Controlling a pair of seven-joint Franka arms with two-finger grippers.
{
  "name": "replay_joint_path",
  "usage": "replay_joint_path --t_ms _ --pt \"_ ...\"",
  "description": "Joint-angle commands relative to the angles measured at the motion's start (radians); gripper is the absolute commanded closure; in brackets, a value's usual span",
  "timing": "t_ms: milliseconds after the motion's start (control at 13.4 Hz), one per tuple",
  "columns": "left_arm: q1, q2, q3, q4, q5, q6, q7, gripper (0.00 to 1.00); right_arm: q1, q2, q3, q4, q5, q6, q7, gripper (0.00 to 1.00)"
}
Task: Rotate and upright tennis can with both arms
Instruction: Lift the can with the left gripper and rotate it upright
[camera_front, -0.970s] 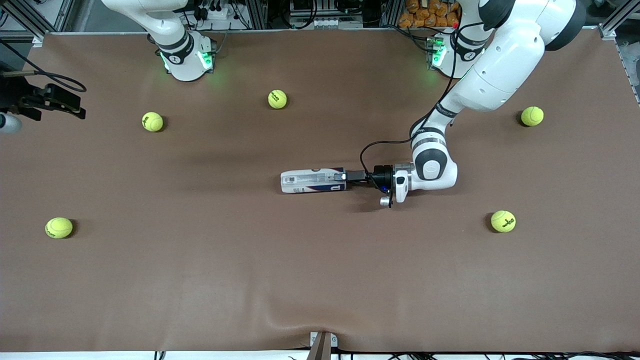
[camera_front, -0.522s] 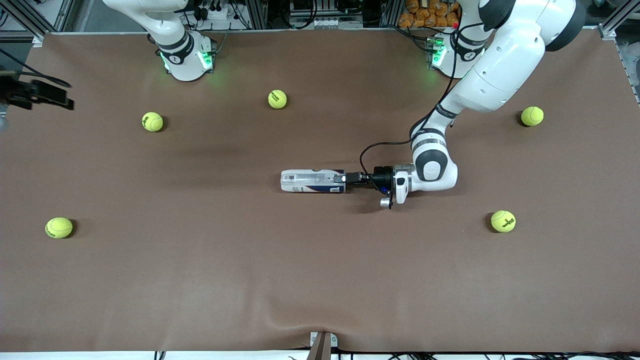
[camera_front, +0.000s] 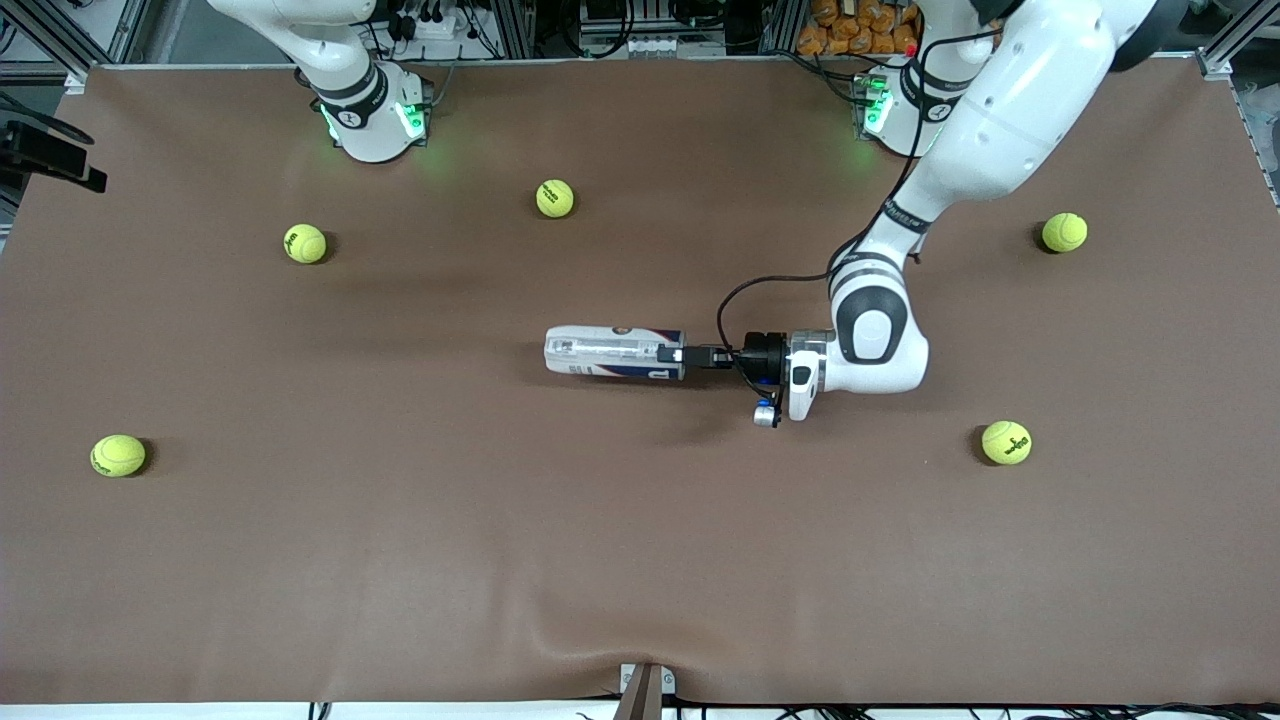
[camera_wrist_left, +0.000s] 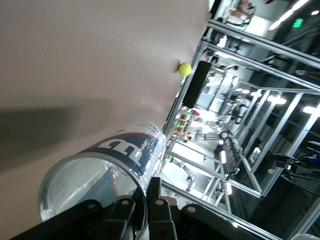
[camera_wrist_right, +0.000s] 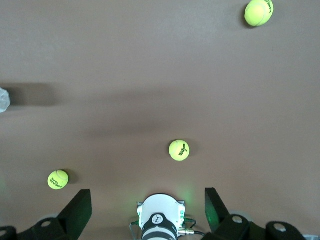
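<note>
Above the table (camera_front: 400, 560), the tennis can (camera_front: 612, 353) is held on its side mid-table, now shifted toward the right arm's end compared with a second ago. The left hand (camera_front: 672, 354) has clamped shut on the can's open rim, so lifting has begun and turning can likely follow. The left arm reaches low and level. The right hand (camera_front: 45, 160) waits, spread open, above the table's edge.

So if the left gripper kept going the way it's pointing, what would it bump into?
Probably nothing new: the left gripper already pinches the tennis can's open rim, and past the can looks like bare table.
</note>
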Motion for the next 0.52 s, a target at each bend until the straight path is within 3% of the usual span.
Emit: replay_joint_path --t_ms 0,149,448 --pt "-0.007 -0.051 0.010 0.011 0.085 0.016 -0.124 1.00 -0.004 -0.012 0.016 0.003 0.007 0.011 0.018 0.00" --pt "-0.017 -0.077 0.011 0.029 0.131 0.039 -0.212 1.00 0.012 -0.003 0.016 -0.002 0.012 0.012 0.018 0.00" --pt "-0.056 -0.101 0.011 0.112 0.338 0.082 -0.459 1.00 0.061 0.017 0.014 0.011 0.018 0.012 0.016 0.00"
